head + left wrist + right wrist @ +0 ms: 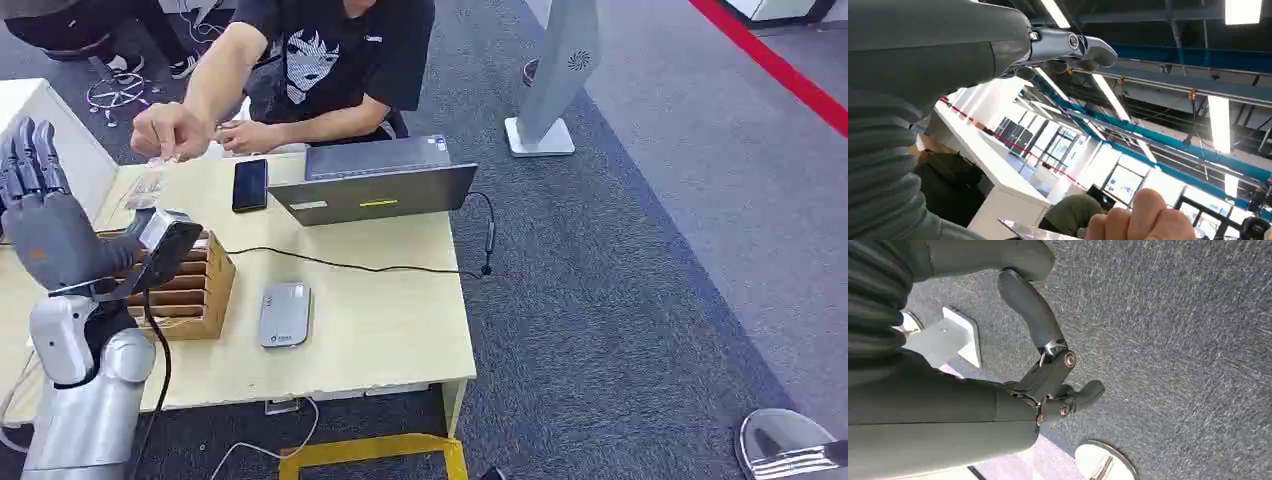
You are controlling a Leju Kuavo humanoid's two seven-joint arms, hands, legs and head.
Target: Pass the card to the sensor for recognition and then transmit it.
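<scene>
- Wooden table [380,330] fills the left half of your head view; the card [148,186] lies near its far left edge, under a person's hand [172,130].
- Your left hand [45,225] is raised at 7 o'clock from the card, fingers spread, holding nothing.
- Your right hand [1048,375] hangs over carpet, fingers loosely apart.
- At 5 o'clock from the card, the slotted wooden box [195,290]; contents unclear.
- The sensor [284,314] lies just right of the box.

Open-plan office, wooden desk [380,330], laptop [375,180], grey carpet [640,250], ceiling strip lights [1219,122]

No text is legible; the reader [285,314] bears a small blue mark, perhaps a logo, too small to read.
</scene>
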